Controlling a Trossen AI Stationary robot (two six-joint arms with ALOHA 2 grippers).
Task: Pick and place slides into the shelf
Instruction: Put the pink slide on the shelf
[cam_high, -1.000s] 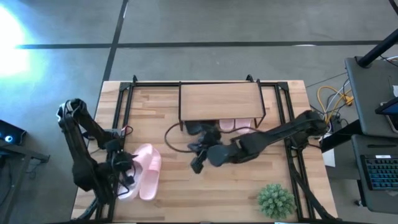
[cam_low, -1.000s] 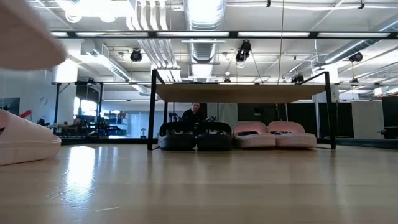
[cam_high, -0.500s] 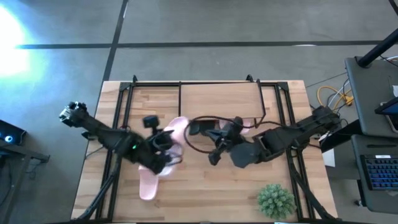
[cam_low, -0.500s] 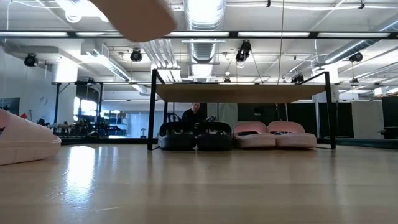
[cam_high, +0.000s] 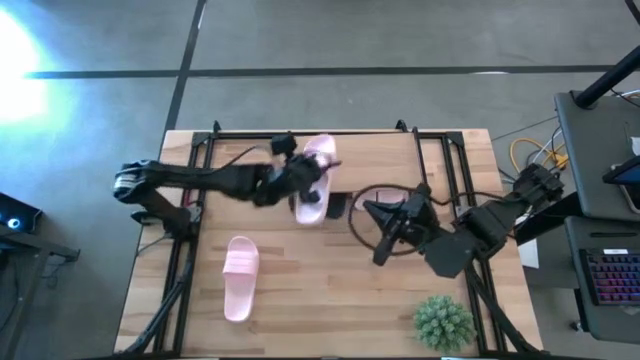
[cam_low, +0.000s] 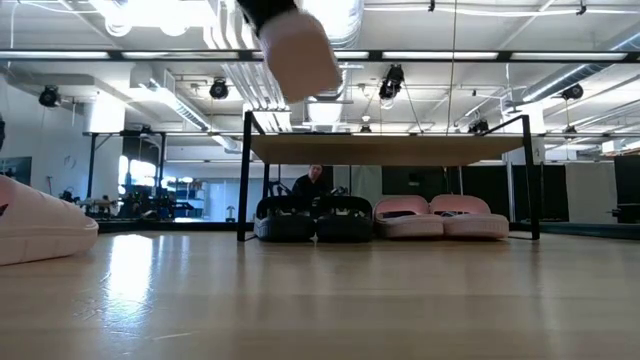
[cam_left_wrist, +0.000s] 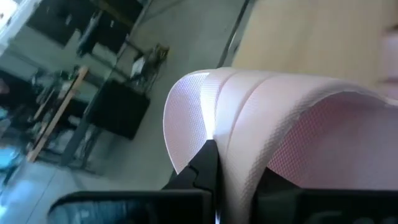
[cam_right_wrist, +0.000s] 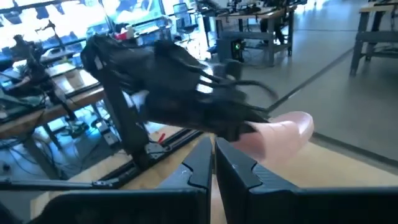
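My left gripper is shut on a light pink slide, held in the air over the left part of the shelf. In the low view this slide hangs above the shelf's top board. Under the board a black pair and a pink pair rest on their soles. Another pink slide lies sole-down on the table at the near left. My right gripper is shut and empty, raised just to the right of the held slide. My left gripper pinches the slide's wide strap at its edge, with one finger on the strap's outer face. The fingers come in nearly level from the table's left. The slide is lifted clear, above the shelf's top board.
A spiky green plant stands at the near right corner. Black frame rails run along the table's left and right sides. A cable loop hangs by my right gripper. Bare wood lies between the lone slide and the plant.
My left gripper has lifted one pink slide off the table's near left, swung it toward the far edge and the right, and turned it; it is now above the shelf. Its partner stays put. My right gripper has moved toward the right and the far edge and risen.
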